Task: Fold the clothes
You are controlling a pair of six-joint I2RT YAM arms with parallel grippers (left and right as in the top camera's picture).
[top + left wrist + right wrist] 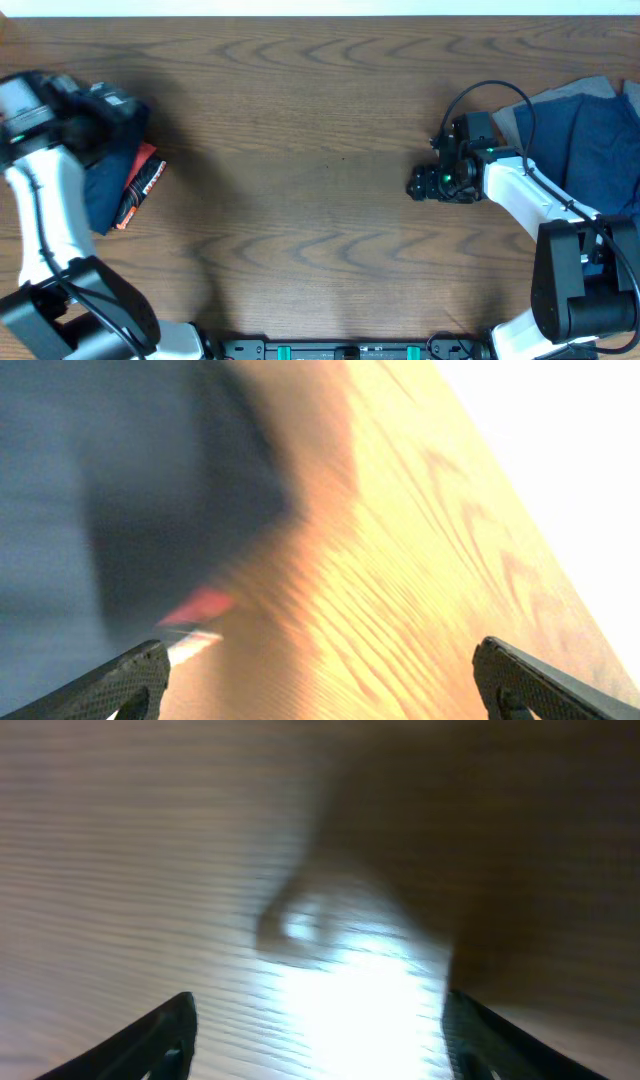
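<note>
**Wood-grain table, navy clothes at both ends, both grippers spread wide**

Brown wood-grain table [300, 100] fills the overhead view. The white-and-black right arm [530, 195] reaches from the near right corner toward the middle. The white-and-black left arm [40, 200] rises along the left edge.

At the right edge lies a loose heap of dark navy blue fabric garments [590, 140], spread out and rumpled. A grey-edged piece [590, 88] shows along its far side, and the right arm's cable crosses in front of it. At the left edge sits a smaller folded stack of dark navy cloth [100, 200], partly hidden under the left arm's wrist. Against the right side of that stack lies a black garment with orange-white print [140, 185], with red at its edge.

The right gripper [420, 185] hovers over bare table, left of the heap and apart from it. In the right wrist view its fingers [170, 1030] stand far apart with nothing between them, only blurred wood and a bright glare. The left gripper [320, 660] is by the stack's right side. Its fingers [130, 680] are spread wide too and hold nothing, with blurred navy cloth to the left and a strip of red just below that cloth. Whether it touches the fabric cannot be told.
</note>
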